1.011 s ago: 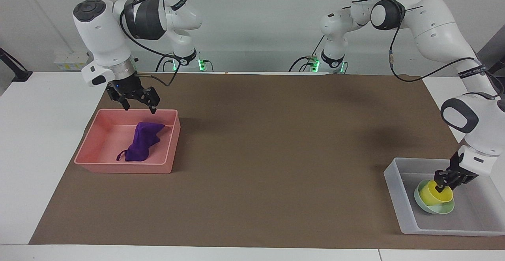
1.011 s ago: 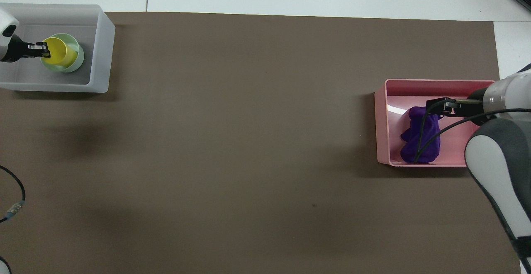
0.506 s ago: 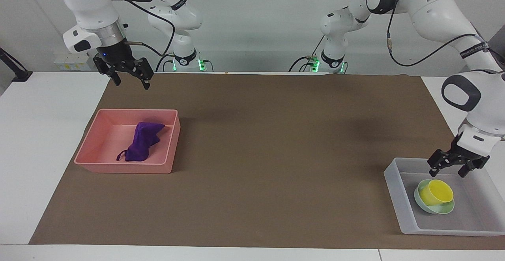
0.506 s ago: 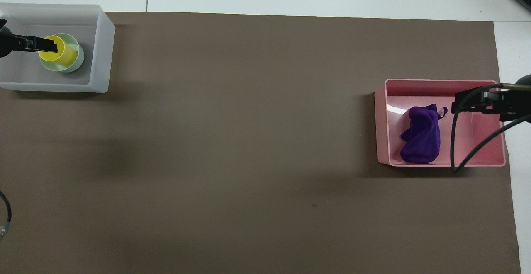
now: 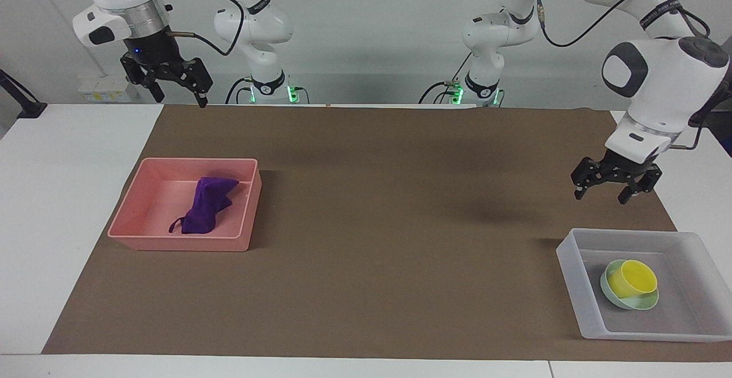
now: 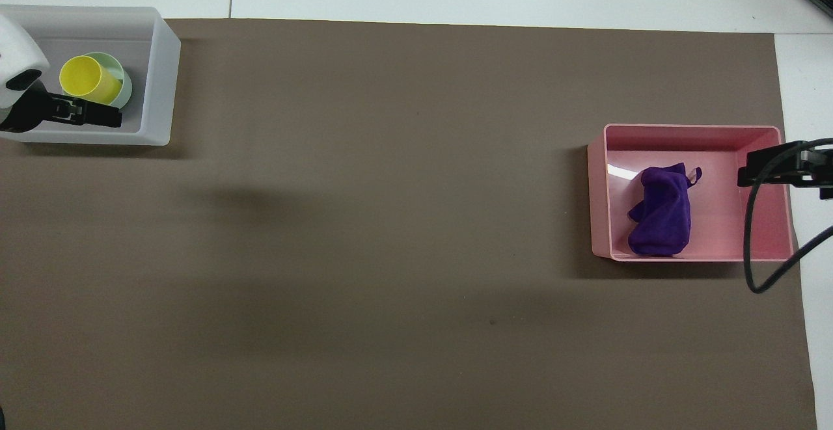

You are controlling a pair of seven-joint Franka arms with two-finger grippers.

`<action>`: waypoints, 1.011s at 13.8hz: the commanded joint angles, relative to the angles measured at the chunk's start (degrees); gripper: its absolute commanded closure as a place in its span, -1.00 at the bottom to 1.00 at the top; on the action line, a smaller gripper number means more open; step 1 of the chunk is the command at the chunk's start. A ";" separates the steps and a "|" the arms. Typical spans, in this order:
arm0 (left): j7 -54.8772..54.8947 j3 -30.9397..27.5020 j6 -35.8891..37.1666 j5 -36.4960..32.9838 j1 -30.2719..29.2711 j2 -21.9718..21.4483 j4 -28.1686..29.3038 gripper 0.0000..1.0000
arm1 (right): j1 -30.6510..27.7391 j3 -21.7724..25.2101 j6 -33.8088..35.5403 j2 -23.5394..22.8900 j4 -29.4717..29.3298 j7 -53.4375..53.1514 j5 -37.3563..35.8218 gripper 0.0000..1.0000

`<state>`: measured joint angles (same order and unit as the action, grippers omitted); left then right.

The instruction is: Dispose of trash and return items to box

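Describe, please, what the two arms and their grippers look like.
Both arms are glossy white with rounded dark grey joint caps and loose black cables alongside. The right gripper and left gripper are black linkages with two fingers; a silver collar sits above the right one. Green lights glow at both bases.

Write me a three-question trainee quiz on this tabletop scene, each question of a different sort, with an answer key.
1. True or false: the deep-purple fabric cloth lies inside the pink rectangular plastic bin.
2. Multiple choice: the bright yellow plastic cup sits (A) on the brown mat, (B) in the mint-green round bowl, (C) in the left hand.
3. Fill in: the bowl rests in the translucent whitish rectangular ____.

Key
1. True.
2. B. The left hand is open, raised and holds nothing; so is the right hand.
3. Tray.
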<state>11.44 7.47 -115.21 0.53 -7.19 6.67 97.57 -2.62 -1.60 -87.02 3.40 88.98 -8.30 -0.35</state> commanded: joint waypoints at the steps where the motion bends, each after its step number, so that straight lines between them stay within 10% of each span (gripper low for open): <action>1: -3.96 -0.88 3.66 0.53 3.84 -4.99 2.19 -1.00 | -0.11 -0.07 -2.89 1.88 4.18 4.42 -1.05 -1.00; 14: -5.20 -0.62 22.04 -0.44 6.66 -7.46 -7.04 -1.00 | -0.81 -0.07 -2.80 2.31 4.89 5.32 -1.76 -1.00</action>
<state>6.60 7.54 -95.60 0.53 -1.68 -0.11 91.05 -2.69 -1.47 -88.39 4.06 91.72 -4.60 -1.90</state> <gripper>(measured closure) 0.000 0.000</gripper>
